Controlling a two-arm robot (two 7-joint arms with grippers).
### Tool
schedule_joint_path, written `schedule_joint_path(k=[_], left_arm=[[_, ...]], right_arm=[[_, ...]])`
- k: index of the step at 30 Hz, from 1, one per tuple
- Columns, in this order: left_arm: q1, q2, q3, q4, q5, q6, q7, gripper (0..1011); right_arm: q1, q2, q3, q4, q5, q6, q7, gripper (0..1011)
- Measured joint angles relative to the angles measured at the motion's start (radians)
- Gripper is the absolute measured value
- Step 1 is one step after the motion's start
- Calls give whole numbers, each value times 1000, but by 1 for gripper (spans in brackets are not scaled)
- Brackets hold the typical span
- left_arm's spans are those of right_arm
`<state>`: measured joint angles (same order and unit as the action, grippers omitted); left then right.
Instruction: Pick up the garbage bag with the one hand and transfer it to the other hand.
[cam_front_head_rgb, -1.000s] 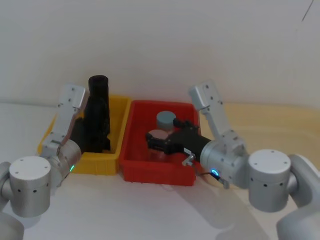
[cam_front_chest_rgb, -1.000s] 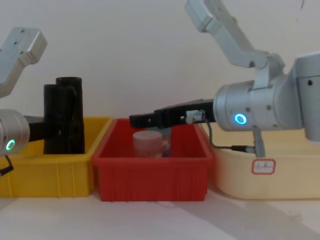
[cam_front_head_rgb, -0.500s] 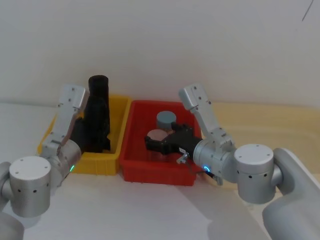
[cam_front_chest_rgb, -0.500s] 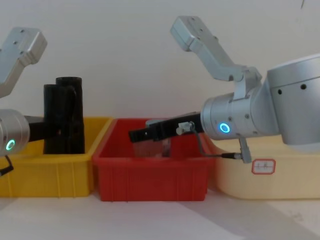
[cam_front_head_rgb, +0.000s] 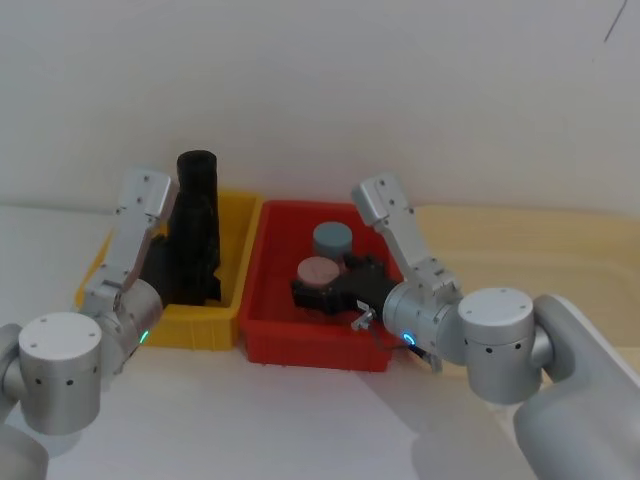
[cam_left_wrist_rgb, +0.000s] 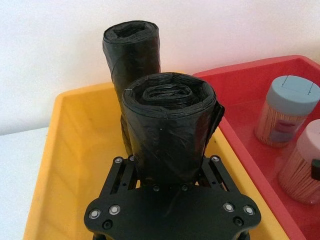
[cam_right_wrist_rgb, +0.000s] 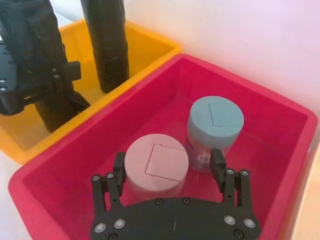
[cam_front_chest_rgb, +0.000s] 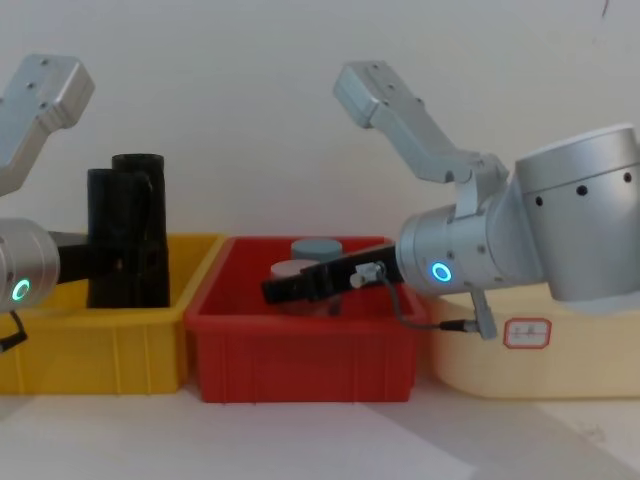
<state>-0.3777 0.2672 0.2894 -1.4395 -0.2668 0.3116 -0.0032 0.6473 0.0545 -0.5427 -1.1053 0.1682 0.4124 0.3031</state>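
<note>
Before a white wall, the right gripper (cam_front_chest_rgb: 272, 290), spread wide, has been lowered into the red bin (cam_front_chest_rgb: 300, 350); left of it, the bag (cam_left_wrist_rgb: 167, 120) is clamped by the left gripper (cam_left_wrist_rgb: 166, 161).

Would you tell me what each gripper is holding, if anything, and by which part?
The left gripper clamps the garbage bag around its lower half. The right gripper, open over the pink-lidded jar, holds nothing.

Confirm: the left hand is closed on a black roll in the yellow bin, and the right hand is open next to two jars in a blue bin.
The jars are in a red bin, not blue, as the right wrist view shows. The left hand is closed on the garbage bag in the yellow bin; the right hand is open next to the jars.
</note>
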Motion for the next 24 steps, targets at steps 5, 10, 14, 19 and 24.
schedule_joint_path(k=[5,10,14,19,24], left_arm=[[0,0,0,0,0,0,0,448],[0,0,0,0,0,0,0,448],[0,0,0,0,0,0,0,448],[0,0,0,0,0,0,0,448],[0,0,0,0,0,0,0,448]], right_arm=[[6,-6,-1,17,-4,3,5,1004],[11,-10,-1,27,-7,5,9,1004],[12,-12,-1,34,-9,7,12,911],[14,-14,-1,39,-10,8,13,793],[16,-15,-1,42,-11,8,14,666]])
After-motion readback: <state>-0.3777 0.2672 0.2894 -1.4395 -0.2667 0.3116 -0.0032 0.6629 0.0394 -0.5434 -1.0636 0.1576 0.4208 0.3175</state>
